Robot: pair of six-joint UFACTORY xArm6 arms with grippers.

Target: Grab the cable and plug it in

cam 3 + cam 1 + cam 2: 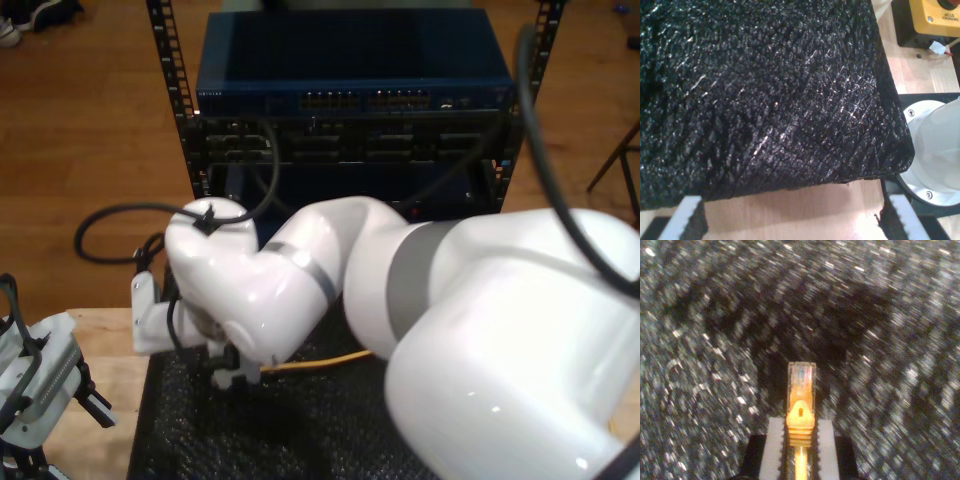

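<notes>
Wooden floor (90,120) (warm brown) lies behind a black equipment rack (185,110).

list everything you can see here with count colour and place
cable: one, orange-yellow with clear plug, held between my second gripper's jaws above the mat; in the exterior view it trails toward that view's right
mat: one, black textured, on the wooden table
table: one, light wood, under the mat
network switch: one, dark blue, in the rack at the exterior view's top
button box: one, yellow on black, on the table beyond the mat
black cables: several, looping in front of the rack
my first gripper: one, white pads, jaws open over the mat's edge
my second gripper: one, jaws shut on the cable
</notes>
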